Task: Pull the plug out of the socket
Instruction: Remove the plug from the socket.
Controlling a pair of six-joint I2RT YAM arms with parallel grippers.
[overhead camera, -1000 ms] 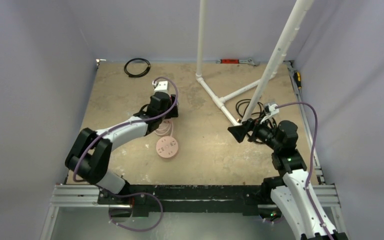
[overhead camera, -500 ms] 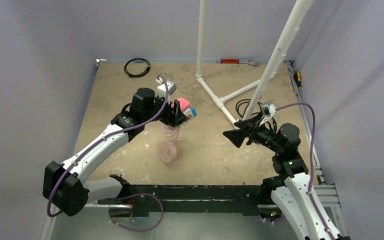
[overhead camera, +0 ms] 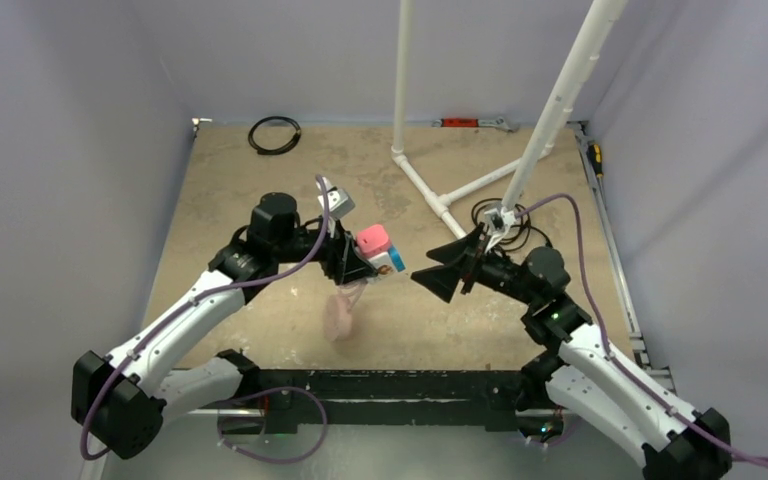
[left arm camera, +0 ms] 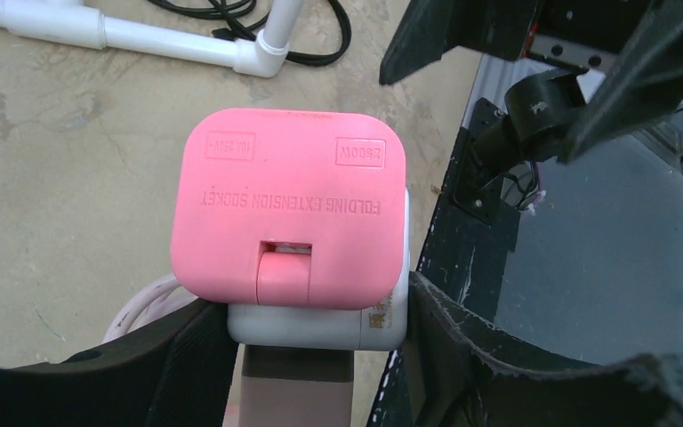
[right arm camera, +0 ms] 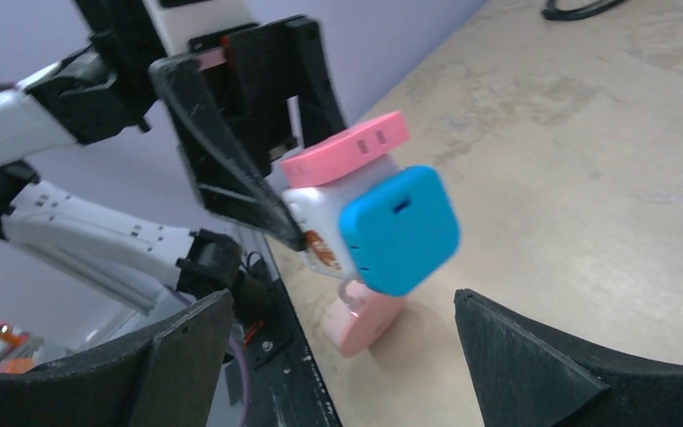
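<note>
My left gripper [overhead camera: 365,262] is shut on the white-grey socket cube [overhead camera: 384,258] and holds it above the table. The flat pink plug [overhead camera: 371,238] sits on the socket's top face, and a blue plug [overhead camera: 397,262] sits on the face towards the right arm. In the left wrist view the plug [left arm camera: 289,209] covers the socket [left arm camera: 320,320] between my fingers [left arm camera: 191,356], with the cable [left arm camera: 142,307] at lower left. My right gripper [overhead camera: 428,272] is open, just right of the socket. In the right wrist view the blue plug [right arm camera: 400,229] is ahead of the gripper's [right arm camera: 342,356] open jaws.
A round pink disc [overhead camera: 340,315] dangles blurred below the socket; it also shows in the right wrist view [right arm camera: 365,325]. A white pipe frame [overhead camera: 430,190] stands at the back right with black cable [overhead camera: 495,215] beside it. A black cable coil [overhead camera: 274,134] lies at the back.
My left gripper has lifted the socket with its plugs off the table and carried it towards the near edge of the table. The right gripper has moved left towards it. The pink disc trailed along.
</note>
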